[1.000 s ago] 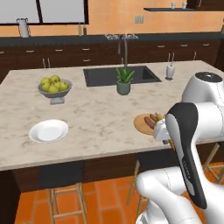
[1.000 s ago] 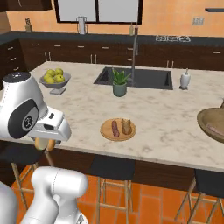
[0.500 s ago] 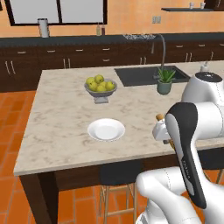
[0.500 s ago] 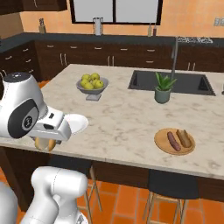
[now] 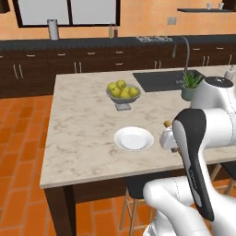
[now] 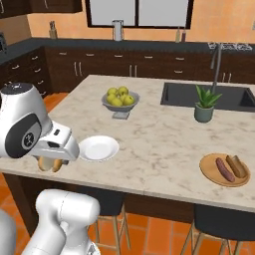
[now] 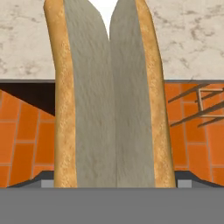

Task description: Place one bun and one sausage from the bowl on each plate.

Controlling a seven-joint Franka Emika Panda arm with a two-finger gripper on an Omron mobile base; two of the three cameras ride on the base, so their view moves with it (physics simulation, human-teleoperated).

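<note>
Pincer (image 6: pixel 50 163) is gripping a bun (image 7: pixel 109 96), jaws spread wide around it. In the hand view the bun runs lengthwise straight out from the fingers, pale split side facing the camera, golden crust on both edges. In the right base view a bit of tan bun shows just under the white hand.

The hand hangs at the counter's (image 6: pixel 149 149) near edge, over the floor side: the hand view shows orange tile on both sides of the bun and marble past its far end.

White plate (image 6: pixel 98 148) sits on the counter just beyond the pincer, slightly to its right in the right base view; a white patch shows right at the bun's tip in the hand view. Nothing on it.

Wood plate (image 6: pixel 224 170) is well off to the pincer's right along the same edge, holding one sausage (image 6: pixel 224 170) and a second bun (image 6: pixel 237 166) side by side.

Fruit bowl (image 5: pixel 122 94) is farther in, beyond the white plate.
</note>
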